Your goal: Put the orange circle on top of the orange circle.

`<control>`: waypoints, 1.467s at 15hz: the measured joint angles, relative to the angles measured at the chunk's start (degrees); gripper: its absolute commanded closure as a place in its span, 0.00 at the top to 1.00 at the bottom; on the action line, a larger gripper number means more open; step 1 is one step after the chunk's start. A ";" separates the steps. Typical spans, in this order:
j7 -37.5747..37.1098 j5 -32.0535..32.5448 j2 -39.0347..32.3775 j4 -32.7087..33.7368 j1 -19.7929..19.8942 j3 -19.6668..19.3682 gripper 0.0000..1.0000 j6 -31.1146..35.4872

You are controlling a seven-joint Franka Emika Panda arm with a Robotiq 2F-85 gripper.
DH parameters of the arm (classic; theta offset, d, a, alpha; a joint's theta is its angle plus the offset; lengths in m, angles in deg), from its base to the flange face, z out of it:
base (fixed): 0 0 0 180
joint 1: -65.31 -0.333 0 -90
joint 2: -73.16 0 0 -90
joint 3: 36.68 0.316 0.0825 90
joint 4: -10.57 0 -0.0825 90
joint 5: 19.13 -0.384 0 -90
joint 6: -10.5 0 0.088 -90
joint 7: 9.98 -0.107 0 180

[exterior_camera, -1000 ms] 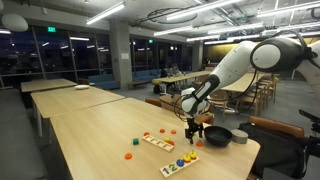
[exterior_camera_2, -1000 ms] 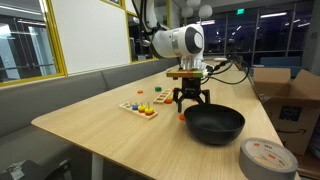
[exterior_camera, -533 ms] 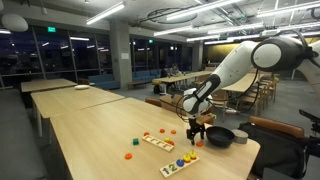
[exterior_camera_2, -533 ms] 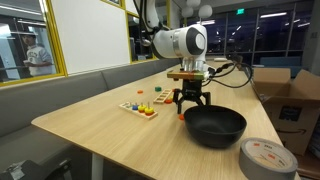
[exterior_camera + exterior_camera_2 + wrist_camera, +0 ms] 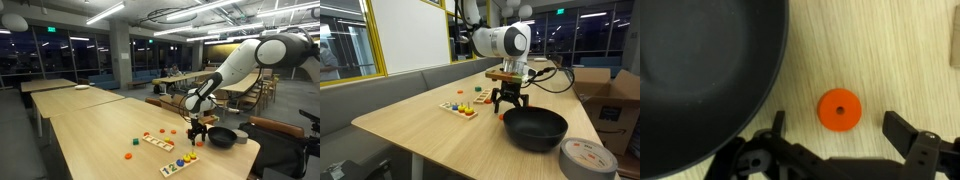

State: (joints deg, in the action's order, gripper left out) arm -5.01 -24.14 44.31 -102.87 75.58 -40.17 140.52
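An orange disc (image 5: 839,110) with a centre hole lies flat on the wooden table, right beside the black pan (image 5: 700,70). My gripper (image 5: 838,128) is open and empty; its two fingers straddle the disc without touching it. In both exterior views the gripper (image 5: 197,128) (image 5: 509,100) points down, just above the table by the pan (image 5: 220,137) (image 5: 534,127). Another orange disc (image 5: 128,155) lies alone on the table, farther from the gripper. Small orange pieces (image 5: 165,130) sit near a wooden board (image 5: 158,141).
A second board with coloured pegs (image 5: 180,163) (image 5: 460,107) lies near the table edge. A roll of grey tape (image 5: 588,158) sits by the pan. A cardboard box (image 5: 605,95) stands beyond the table. Chairs and other tables fill the background.
The arm has shifted slightly and the gripper has moved a touch sideways at the same height. The gripper stays open; the disc has not moved, but the pan has shifted slightly.
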 measured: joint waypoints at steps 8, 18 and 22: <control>-0.13 -3.56 2.62 -5.22 0.20 0.05 1.00 7.29; -2.99 -3.60 4.20 -9.12 -0.30 0.09 1.00 13.64; -4.90 -3.60 4.81 -10.75 -0.55 0.08 1.00 16.53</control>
State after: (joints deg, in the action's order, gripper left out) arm -9.91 -27.74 49.12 -113.62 75.03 -40.09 157.04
